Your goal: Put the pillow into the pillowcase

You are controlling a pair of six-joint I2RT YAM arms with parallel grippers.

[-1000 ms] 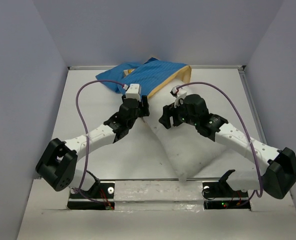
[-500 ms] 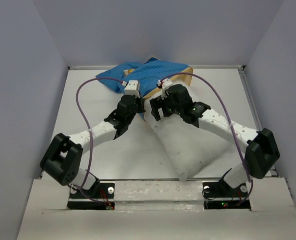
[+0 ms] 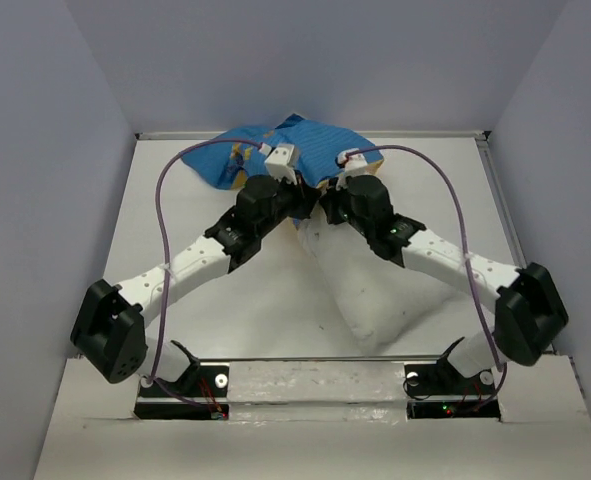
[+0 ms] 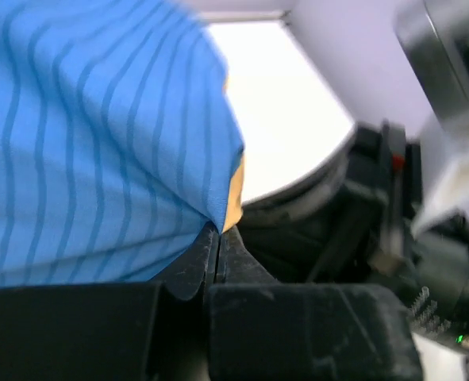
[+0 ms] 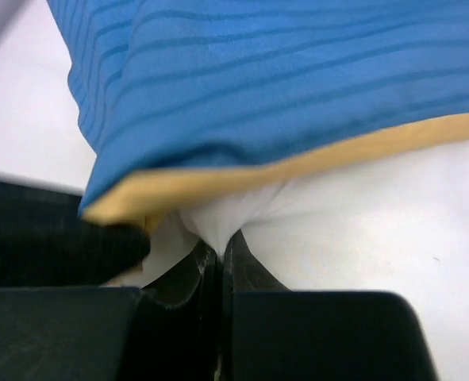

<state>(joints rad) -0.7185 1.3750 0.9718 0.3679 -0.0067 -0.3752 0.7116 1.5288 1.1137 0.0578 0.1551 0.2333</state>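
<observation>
The blue striped pillowcase (image 3: 310, 145) lies bunched at the back of the table, its yellow inside showing at the hem. The white pillow (image 3: 375, 290) stretches from its mouth toward the near right. My left gripper (image 3: 297, 198) is shut on the pillowcase's hem corner, seen up close in the left wrist view: gripper (image 4: 218, 232), pillowcase (image 4: 99, 143). My right gripper (image 3: 330, 203) sits right beside it. In the right wrist view this gripper (image 5: 220, 244) is shut on a pinch of the pillow (image 5: 361, 222), just under the pillowcase's (image 5: 258, 71) yellow hem.
The white table (image 3: 175, 210) is walled by grey panels on the left, right and back, with a metal rail (image 3: 435, 133) along the far edge. Purple cables loop over both arms. The right arm's black wrist (image 4: 361, 206) crowds close to my left gripper.
Both grippers moved toward the back to the pillowcase mouth and closed, the left on the hem, the right on the pillow. The pillowcase has shifted at its left part, showing more yellow.
</observation>
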